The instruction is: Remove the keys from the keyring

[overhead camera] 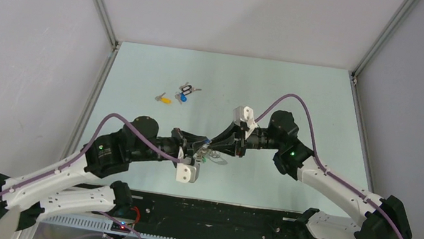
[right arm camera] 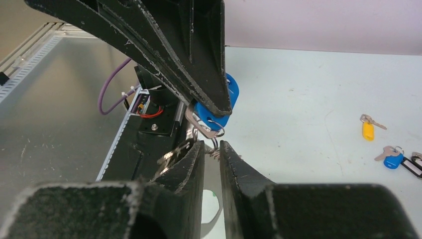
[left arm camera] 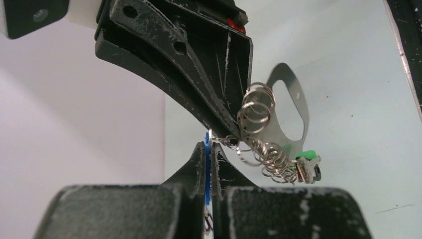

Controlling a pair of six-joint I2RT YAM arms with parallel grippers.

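Top external view. The left gripper [overhead camera: 199, 154] and right gripper [overhead camera: 216, 147] meet tip to tip over the near middle of the pale green table [overhead camera: 299, 107]. The keyring [overhead camera: 218, 158] hangs between them, off the surface. Three items lie loose well beyond the grippers, towards the far left: a yellow key [overhead camera: 165, 98], a loose blue key [overhead camera: 183, 97] just beside it, and a black tag [overhead camera: 187, 88] next to that. Jaw positions are too small to judge here.

Left wrist view. The left jaws are closed flat on the held blue key [left arm camera: 207, 164], whose plastic head shows only as a thin blue edge between the pads. One black finger of the right gripper comes down from above, its tip touching a tangle of small wire split rings [left arm camera: 259, 112]. The keyring shows as a pale grey flat metal loop with a cut-out, upright behind the rings, which are threaded on it. A green key [left arm camera: 308, 160] dangles at the lower end of the ring chain.

Right wrist view. The right jaws stand narrowly apart, with table showing through the gap. A split-ring wire, thinner than the gap, sits between the tips. Directly above, the left gripper pinches the blue head, with a metal ring looped beneath it. On the table at right lie the yellow key, the loose blue key and the black tag. The tag's pale insert is too small to read.
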